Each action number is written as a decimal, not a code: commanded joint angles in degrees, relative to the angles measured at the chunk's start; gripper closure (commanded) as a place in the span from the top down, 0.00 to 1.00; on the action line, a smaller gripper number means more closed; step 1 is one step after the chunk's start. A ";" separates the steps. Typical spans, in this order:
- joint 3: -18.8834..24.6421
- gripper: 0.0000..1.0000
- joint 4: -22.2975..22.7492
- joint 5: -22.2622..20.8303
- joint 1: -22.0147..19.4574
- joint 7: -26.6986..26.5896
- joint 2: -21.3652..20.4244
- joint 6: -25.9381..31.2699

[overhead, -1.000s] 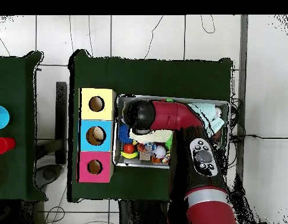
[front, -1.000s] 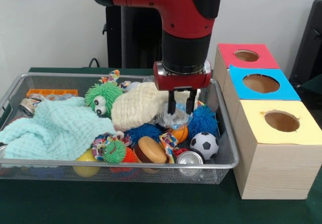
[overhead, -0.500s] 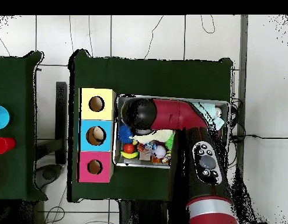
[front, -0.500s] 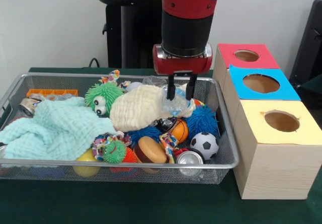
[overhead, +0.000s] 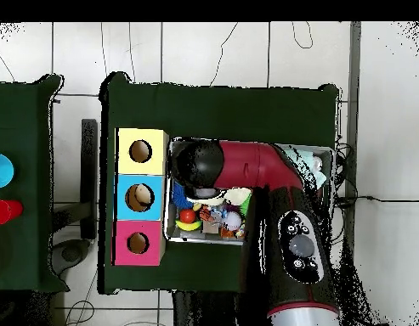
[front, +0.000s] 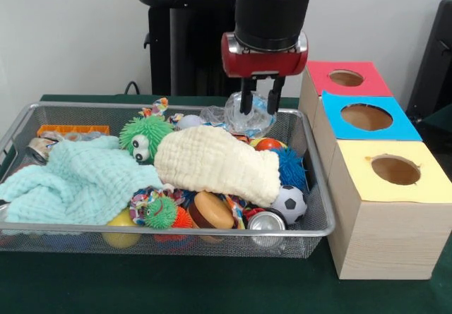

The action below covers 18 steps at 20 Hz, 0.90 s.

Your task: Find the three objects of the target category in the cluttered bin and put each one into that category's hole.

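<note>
Front view: a dark green table (front: pixel 212 286) stands before a pale wall. On it, the bin (front: pixel 176 228) holds a mint cloth (front: pixel 78 180), a green toy (front: pixel 145 136), a cream cloth (front: pixel 212 162) and a football (front: pixel 288 202). Right of it, the blue hole (front: pixel 366 117) sits between red and yellow ones. The arm comes straight down; its gripper (front: pixel 258 104) is clamped on a crumpled bottle (front: pixel 248 116), lifted above the clutter.

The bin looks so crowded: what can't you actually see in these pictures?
- Front view: whatever lies under the mint cloth and cream cloth in the bin.
- Overhead view: the pincer and its clear bottle, hidden beneath the arm.
- Other bottles: none clearly identifiable.
</note>
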 commanded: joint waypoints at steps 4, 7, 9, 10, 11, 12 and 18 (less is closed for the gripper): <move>0.32 0.00 4.25 2.16 1.08 6.52 -3.39 8.51; -0.22 0.00 4.41 2.10 1.91 7.50 -4.44 9.27; -0.64 0.00 4.04 1.92 2.47 8.06 -4.79 9.93; -0.83 0.00 3.80 1.87 2.74 8.34 -4.87 10.33; -0.98 0.00 3.74 1.94 2.91 8.43 -4.98 10.49; -1.22 0.00 3.48 2.01 3.24 8.88 -5.01 10.91; -2.42 0.00 4.58 2.97 4.99 10.62 -6.08 10.45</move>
